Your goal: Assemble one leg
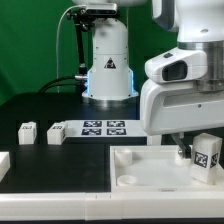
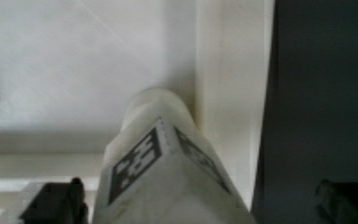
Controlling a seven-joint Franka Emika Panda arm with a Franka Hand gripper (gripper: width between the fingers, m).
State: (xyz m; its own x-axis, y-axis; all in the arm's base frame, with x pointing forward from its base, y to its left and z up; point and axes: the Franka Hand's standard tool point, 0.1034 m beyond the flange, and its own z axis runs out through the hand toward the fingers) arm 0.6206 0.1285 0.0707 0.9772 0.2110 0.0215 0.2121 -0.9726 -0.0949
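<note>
The claw [image 2: 194,205] is hanging over the white tray [image 1: 150,175] at the exterior view's right, its jaws spread wide and gripping nothing. Between the dark fingertips [image 2: 55,202], a tagged leg [image 2: 158,150] is standing in the tray's corner, free of both. Two more legs [image 1: 28,132] are sitting on the black table [image 1: 40,110] beside the marker board [image 1: 103,128].

No words or numbers are legible; the robot base [image 1: 108,68] bears a warning triangle.
</note>
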